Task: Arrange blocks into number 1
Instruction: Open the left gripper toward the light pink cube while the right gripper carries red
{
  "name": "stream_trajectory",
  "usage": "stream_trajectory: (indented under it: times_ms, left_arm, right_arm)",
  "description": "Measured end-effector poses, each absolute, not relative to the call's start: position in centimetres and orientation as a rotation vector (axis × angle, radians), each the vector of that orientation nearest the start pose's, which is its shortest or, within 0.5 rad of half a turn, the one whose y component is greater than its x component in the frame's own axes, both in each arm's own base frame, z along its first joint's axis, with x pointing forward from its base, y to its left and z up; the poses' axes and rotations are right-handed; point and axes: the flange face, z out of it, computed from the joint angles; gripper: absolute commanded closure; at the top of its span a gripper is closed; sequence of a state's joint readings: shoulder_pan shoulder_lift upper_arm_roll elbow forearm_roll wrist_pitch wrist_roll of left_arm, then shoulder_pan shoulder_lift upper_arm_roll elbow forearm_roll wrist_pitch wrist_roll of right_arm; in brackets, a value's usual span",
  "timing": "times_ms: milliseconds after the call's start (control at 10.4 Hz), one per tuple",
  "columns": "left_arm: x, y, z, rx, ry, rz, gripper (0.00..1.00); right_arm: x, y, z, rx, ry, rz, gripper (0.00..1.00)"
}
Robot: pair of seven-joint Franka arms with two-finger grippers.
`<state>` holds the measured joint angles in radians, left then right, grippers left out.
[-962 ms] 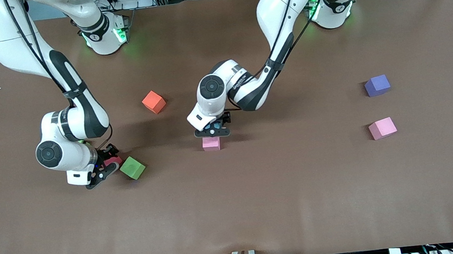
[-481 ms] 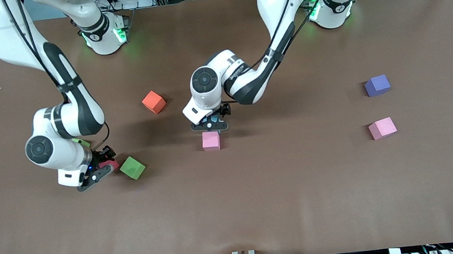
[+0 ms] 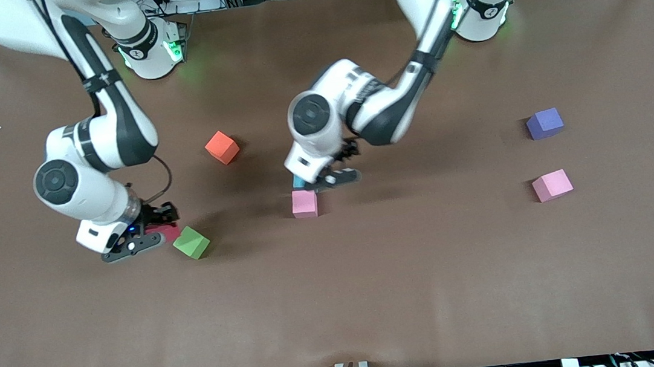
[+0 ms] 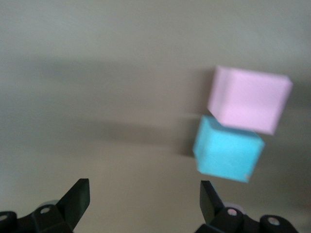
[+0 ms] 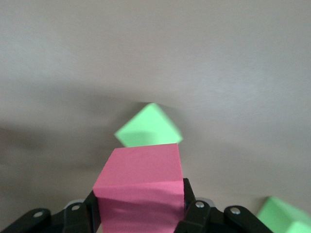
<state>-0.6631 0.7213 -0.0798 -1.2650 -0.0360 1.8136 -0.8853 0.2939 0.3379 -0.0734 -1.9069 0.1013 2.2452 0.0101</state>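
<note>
- Two claws are mine at this table (image 3: 376, 300), and each hangs over a different group of blocks.
- My right gripper (image 3: 147, 234) is held high toward the right arm's end of the table, pinching the crimson block (image 3: 166, 231) between its fingers (image 5: 80, 217); in the right wrist view that block (image 5: 141, 187) fills the gap between them.
- One green block (image 3: 191, 243) lies tilted on the table just beside the crimson one, toward the middle of the table. The right wrist view shows it (image 5: 148, 127) past the held block, and a second green block (image 5: 284, 216) at the edge of that picture.
- My left gripper (image 3: 331, 177) hangs near the middle of the table, and its fingers (image 4: 77, 199) are spread wide with nothing between them.
- One sky blue block (image 3: 299, 181) sits partly hidden under my left gripper, and a light pink block (image 3: 304, 203) lies just nearer the front camera, close against it. In the left wrist view the blue (image 4: 227, 149) and the pink (image 4: 249, 99) meet at an edge.
- One orange block (image 3: 222, 147) sits alone between my two arms, farther from the front camera than the pink one.
- Toward the left arm's end of the table lie a purple block (image 3: 544, 123) and the other light pink block (image 3: 552, 185), near each other, the pink one nearer the front camera.
</note>
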Motion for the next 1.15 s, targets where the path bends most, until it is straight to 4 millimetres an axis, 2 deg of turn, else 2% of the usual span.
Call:
stream_trajectory:
  times_ms: [96, 192, 385, 673, 865, 962, 1154]
  left_arm:
    - [57.2, -43.4, 33.1, -3.042, -0.364, 0.281, 0.0]
    - [59.6, -38.8, 34.0, -3.031, -0.431, 0.281, 0.0]
    - [62.4, -29.4, 34.8, -3.015, -0.485, 0.309, 0.0]
    - [62.5, -17.1, 33.5, -3.028, -0.499, 0.339, 0.0]
    - [61.5, -8.4, 31.3, -3.003, -0.492, 0.347, 0.0]
    - [61.2, -4.1, 30.4, -2.989, -0.487, 0.36, 0.0]
    - [60.7, 4.9, 29.5, -3.016, -0.495, 0.372, 0.0]
  right_arm:
    - [60.4, 16.0, 32.5, -3.059, -0.145, -0.006, 0.5]
    - [60.6, 17.1, 33.1, -3.059, -0.087, -0.029, 0.5]
    - [61.5, 20.2, 34.3, -3.042, 0.032, -0.079, 0.5]
    - [63.0, 29.0, 33.4, -3.0, 0.205, -0.118, 0.5]
    - [62.9, 34.6, 31.1, -3.004, 0.303, -0.127, 0.5]
    - [62.6, 36.6, 30.0, -3.005, 0.346, -0.126, 0.5]
    - [62.3, 39.1, 28.9, -2.972, 0.4, -0.155, 0.49]
